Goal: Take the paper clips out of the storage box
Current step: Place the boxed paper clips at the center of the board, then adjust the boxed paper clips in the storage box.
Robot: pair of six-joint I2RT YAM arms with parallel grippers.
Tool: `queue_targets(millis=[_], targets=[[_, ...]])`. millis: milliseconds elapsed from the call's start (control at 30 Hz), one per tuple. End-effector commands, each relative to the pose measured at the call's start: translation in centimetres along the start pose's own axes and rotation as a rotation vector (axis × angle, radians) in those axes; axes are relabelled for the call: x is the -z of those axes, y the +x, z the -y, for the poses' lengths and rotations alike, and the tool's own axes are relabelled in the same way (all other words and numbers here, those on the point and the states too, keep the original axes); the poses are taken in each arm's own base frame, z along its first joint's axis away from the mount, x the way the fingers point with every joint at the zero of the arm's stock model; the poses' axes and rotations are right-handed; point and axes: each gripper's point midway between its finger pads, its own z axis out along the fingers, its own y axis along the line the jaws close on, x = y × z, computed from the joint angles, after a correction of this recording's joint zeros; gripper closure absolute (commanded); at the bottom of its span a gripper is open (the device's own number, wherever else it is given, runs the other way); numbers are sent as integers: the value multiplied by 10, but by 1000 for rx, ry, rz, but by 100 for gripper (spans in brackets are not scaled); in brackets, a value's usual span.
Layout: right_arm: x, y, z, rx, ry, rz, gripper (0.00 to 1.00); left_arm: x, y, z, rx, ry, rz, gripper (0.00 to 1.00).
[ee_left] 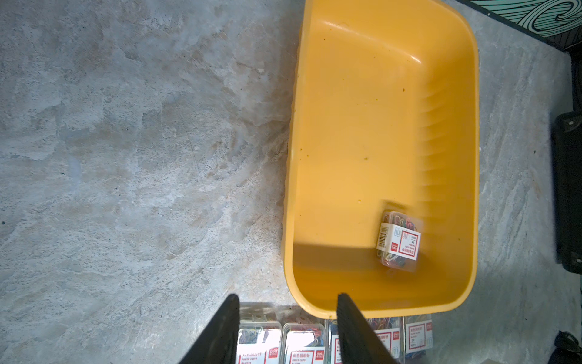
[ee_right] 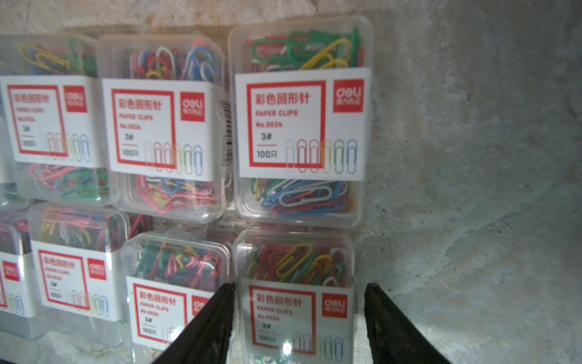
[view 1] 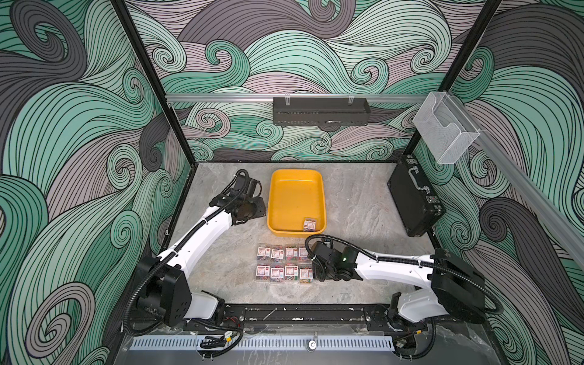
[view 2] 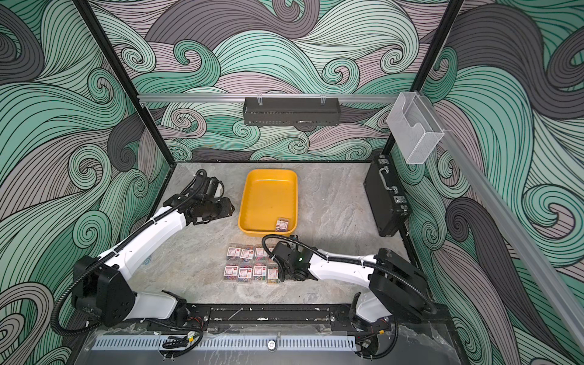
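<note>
The grey stone-look counter (view 1: pixel 357 202) fills the floor of the booth, and the two white arms reach in over it from the near edge. A black briefcase (view 1: pixel 414 202) stands on its edge against the right-hand wall. The yellow storage box (view 1: pixel 294 202) sits toward the back, about midway across.

In front of it, on the bare counter, the paper clips (view 1: pixel 284 264) lie in two tidy rows of clear boxes, labels up, packed edge to edge. From the top views I count eight, with one more at the end of each row hidden under the right arm. One stray box (view 1: pixel 309 225) is still inside the storage box, in the near corner on the robot's right, lying slightly askew.

The left gripper (ee_left: pixel 288 296) hangs beside the storage box, its jaws parted with nothing between them. The right gripper (ee_right: pixel 299 285) is down over the end box (ee_right: pixel 296 315) of one row. Its fingers (ee_right: pixel 387 318) straddle that box loosely, with a strip of counter showing between one finger and the plastic, so it is not clamped.
</note>
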Motion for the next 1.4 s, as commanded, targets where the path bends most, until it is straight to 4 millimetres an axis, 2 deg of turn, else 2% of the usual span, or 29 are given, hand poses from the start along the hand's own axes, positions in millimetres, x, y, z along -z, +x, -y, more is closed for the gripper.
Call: queue_targets(millis=[0,167,300,400,567,700,800,933,1033,1167,1367], targets=[[7,1,7,-5,15,15,33,5,0,2,-15,-8,-14,51],[31,-11,14,3,29,71,31,2,1,5,-20,1,-20,51],[53,-28,16,27,27,139,29,-1,2,11,-27,16,-26,51],[66,-48,10,74,3,144,27,-1,2,22,-42,50,-26,50],[84,-101,6,138,20,185,26,-23,11,39,-70,89,-88,50],[88,-140,-7,169,2,177,22,-42,16,32,-54,35,-133,51],[77,-163,-19,198,-5,130,19,-51,19,29,-62,13,-160,52],[55,-182,-41,246,-28,51,16,-59,24,21,-68,-30,-184,55],[32,-186,-47,269,-7,-38,15,-62,27,19,-73,-37,-197,59],[-6,-186,-45,245,20,-128,13,-64,29,20,-70,-32,-197,62],[-22,-190,-39,224,46,-156,6,-66,31,17,-65,-42,-198,70]])
